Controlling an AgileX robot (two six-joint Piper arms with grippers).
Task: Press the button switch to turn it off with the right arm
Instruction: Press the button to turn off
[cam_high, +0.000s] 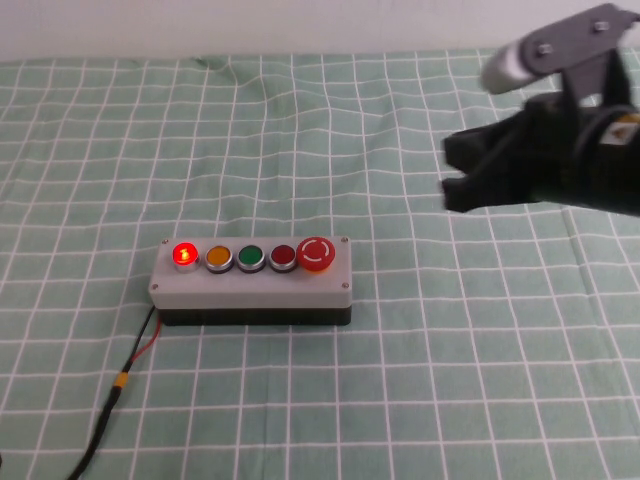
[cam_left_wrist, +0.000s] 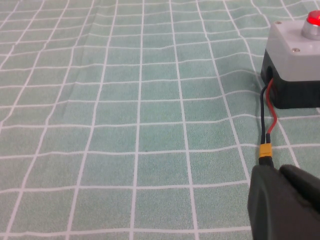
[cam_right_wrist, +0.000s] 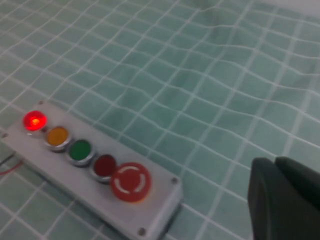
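The lit button switch (cam_high: 184, 254) sits at the left end of the grey box (cam_high: 250, 285), well apart from the right gripper (cam_high: 462, 170), whose jaws are shut — the press is best made straight down with one fingertip, clear of the orange button (cam_high: 218, 256). The left gripper (cam_left_wrist: 285, 200) is shown only in the left wrist view, just beside the yellow connector (cam_left_wrist: 265, 150) — it is shut.

My target, the button switch (cam_high: 184, 254), glows bright red at the left end of the grey box (cam_high: 250, 283). My right gripper (cam_high: 462, 172) hangs well apart from that box, up to its right.
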